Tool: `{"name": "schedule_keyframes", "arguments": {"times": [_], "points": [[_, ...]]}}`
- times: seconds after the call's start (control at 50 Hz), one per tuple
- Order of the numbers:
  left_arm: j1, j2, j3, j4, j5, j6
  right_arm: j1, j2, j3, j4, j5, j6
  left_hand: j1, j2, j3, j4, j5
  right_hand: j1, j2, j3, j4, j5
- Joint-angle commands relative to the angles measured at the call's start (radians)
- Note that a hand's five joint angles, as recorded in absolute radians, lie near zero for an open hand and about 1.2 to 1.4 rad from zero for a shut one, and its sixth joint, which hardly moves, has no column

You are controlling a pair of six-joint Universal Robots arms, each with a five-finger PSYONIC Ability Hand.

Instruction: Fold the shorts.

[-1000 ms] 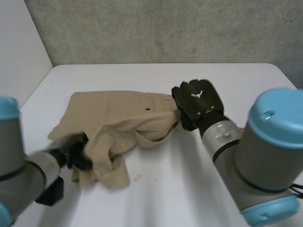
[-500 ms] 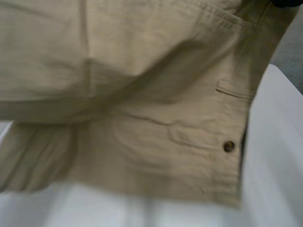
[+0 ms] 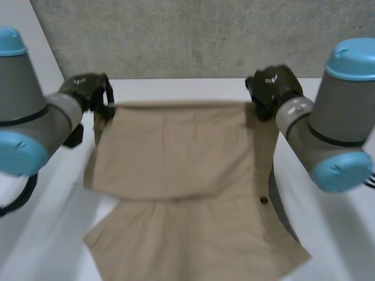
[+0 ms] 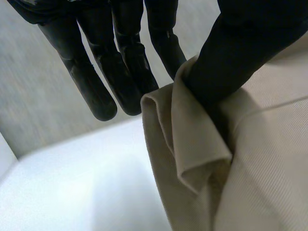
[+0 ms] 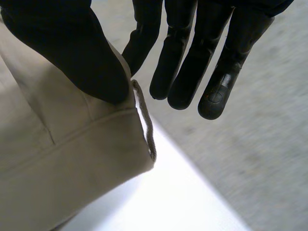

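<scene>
The beige shorts [image 3: 176,158] hang spread out between my two raised hands, with the lower part draped toward the white table [image 3: 193,86]. My left hand [image 3: 88,91] grips the upper left corner. In the left wrist view its thumb [image 4: 240,53] pinches a folded edge of the shorts [image 4: 260,163] against a finger, the other fingers [image 4: 120,62] straight. My right hand [image 3: 272,88] grips the upper right corner. In the right wrist view its thumb [image 5: 72,48] presses the waistband [image 5: 62,159] by a belt loop [image 5: 144,120]. A dark button [image 3: 263,200] shows on the right side.
A grey concrete wall [image 3: 193,35] rises behind the table's far edge and a white wall [image 3: 23,35] stands at the left. Bare table surface [image 4: 72,183] lies beyond the left corner and more bare table [image 5: 163,202] lies below the right one.
A second ago the shorts lay crumpled on the table with my left hand low and my right hand already raised. My left hand has lifted, the hands have moved apart, and the shorts now hang stretched flat between them.
</scene>
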Motion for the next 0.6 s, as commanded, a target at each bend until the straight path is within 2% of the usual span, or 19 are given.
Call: {"name": "schedule_keyframes", "arguments": {"times": [0.02,0.08,0.1,0.12,0.14,0.16,0.2,0.22,0.28,0.4,0.48,0.6], "points": [[0.006,-0.230,0.383,0.085,-0.088,0.020,-0.002,0.155,-0.233,-0.298,0.113,-0.049,0.268,0.199,0.205,0.202,0.239,0.421,0.216,0.219,0.204,0.231],[0.001,-0.290,0.470,0.117,-0.099,0.048,-0.008,0.189,-0.290,-0.311,0.113,-0.086,0.268,0.199,0.205,0.202,0.239,0.421,0.216,0.219,0.204,0.231],[0.000,-0.299,0.476,0.137,-0.098,0.054,-0.008,0.224,-0.332,-0.299,0.113,-0.115,0.268,0.199,0.205,0.202,0.239,-0.112,-0.317,-0.315,-0.329,-0.302],[-0.002,-0.305,0.477,0.161,-0.096,0.060,-0.010,0.243,-0.349,-0.289,0.113,-0.129,0.121,0.051,0.057,0.054,0.091,-0.664,-0.869,-0.866,-0.881,-0.854],[-0.009,-0.312,0.471,0.213,-0.093,0.075,-0.008,0.260,-0.365,-0.280,0.114,-0.146,-0.762,-0.831,-0.825,-0.828,-0.791,-0.800,-1.005,-1.003,-1.017,-0.990],[-0.012,-0.315,0.465,0.241,-0.090,0.083,-0.008,0.276,-0.380,-0.268,0.113,-0.161,-0.953,-1.023,-1.016,-1.020,-0.983,-0.800,-1.005,-1.003,-1.017,-0.990],[-0.015,-0.315,0.445,0.287,-0.082,0.100,-0.004,0.310,-0.406,-0.239,0.117,-0.192,-0.873,-0.943,-0.936,-0.940,-0.903,-0.800,-1.005,-1.003,-1.017,-0.990],[-0.020,-0.312,0.415,0.328,-0.079,0.117,-0.002,0.313,-0.406,-0.234,0.117,-0.198,-0.953,-1.023,-1.016,-1.020,-0.983,-0.800,-1.005,-1.003,-1.017,-0.990],[-0.028,-0.299,0.350,0.382,-0.081,0.137,0.001,0.306,-0.377,-0.220,0.122,-0.198,-0.953,-1.023,-1.016,-1.020,-0.983,-0.800,-1.005,-1.003,-1.017,-0.990],[-0.037,-0.247,0.247,0.383,-0.079,0.140,-0.001,0.212,-0.241,-0.217,0.119,-0.146,-0.953,-1.023,-1.016,-1.020,-0.983,-0.800,-1.005,-1.003,-1.017,-0.990],[-0.035,-0.125,0.077,0.367,-0.079,0.142,-0.001,0.158,-0.164,-0.214,0.108,-0.125,-0.953,-1.023,-1.016,-1.020,-0.983,-0.800,-1.005,-1.003,-1.017,-0.990],[-0.032,0.050,-0.172,0.329,-0.078,0.145,-0.010,0.008,0.074,-0.165,-0.011,-0.086,-0.953,-1.023,-1.016,-1.020,-0.983,-0.800,-1.005,-1.003,-1.017,-0.990]]}}
